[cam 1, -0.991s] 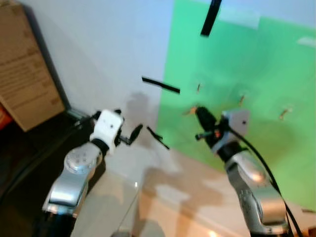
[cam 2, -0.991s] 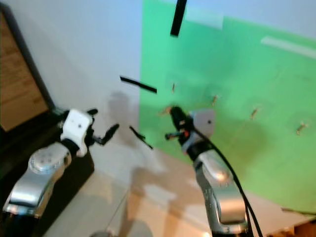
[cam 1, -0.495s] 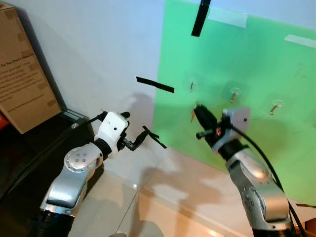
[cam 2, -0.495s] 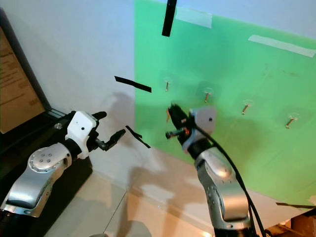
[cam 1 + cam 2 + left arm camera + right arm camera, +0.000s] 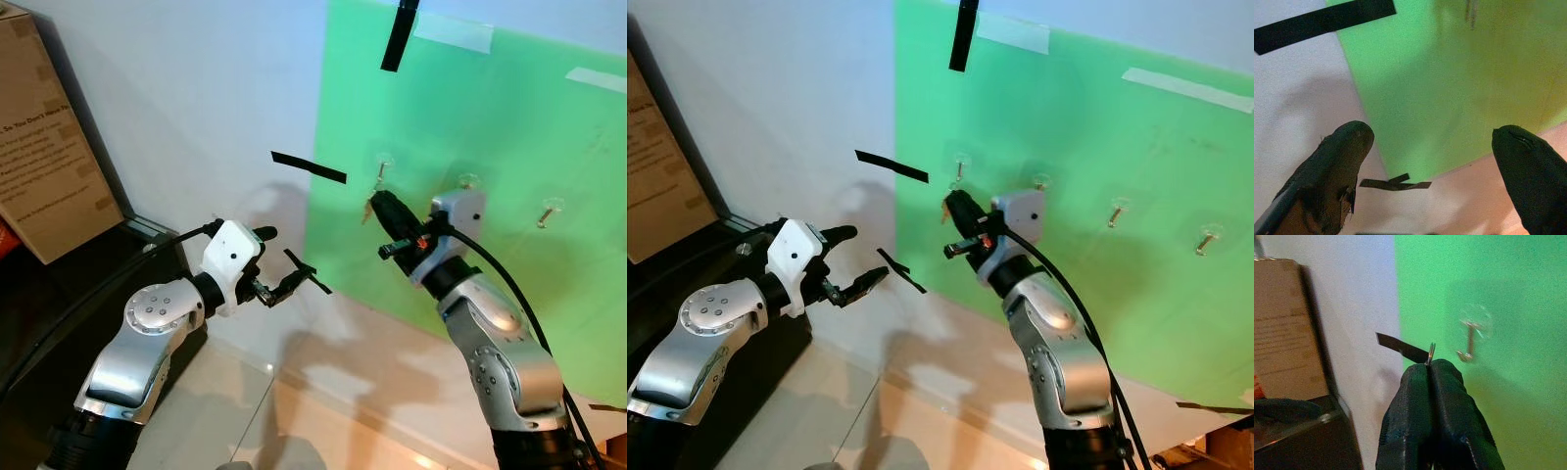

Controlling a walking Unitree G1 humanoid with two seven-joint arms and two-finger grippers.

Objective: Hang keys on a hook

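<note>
Two silver arms reach toward a pale wall, where a matte green sheet (image 5: 490, 196) carries a row of small metal hooks on clear round pads. Strips of black tape (image 5: 308, 167) mark the wall and the sheet's upper edge, a cardboard box (image 5: 44, 166) leans at nine o'clock over a dark cabinet (image 5: 59, 294), and glossy beige tiles cover the floor (image 5: 323, 411).

At centre, the right tool (image 5: 377, 204) is pressed closed on the keys (image 5: 1430, 354), its soft black fingertips (image 5: 1447, 382) meeting with only a thin sliver of metal ring poking out between them. That sliver stands along the fingers' own line, aimed at the green sheet. The tool's tip sits just below and close to the leftmost hook (image 5: 380, 172), a slim brass-coloured peg hanging straight down; whether they touch cannot be told.

At eight o'clock, the left tool (image 5: 279, 262) holds nothing, its rounded, scuffed fingers (image 5: 1347, 147) spread wide and pointed at the wall near a loose scrap of tape (image 5: 1395, 183).
</note>
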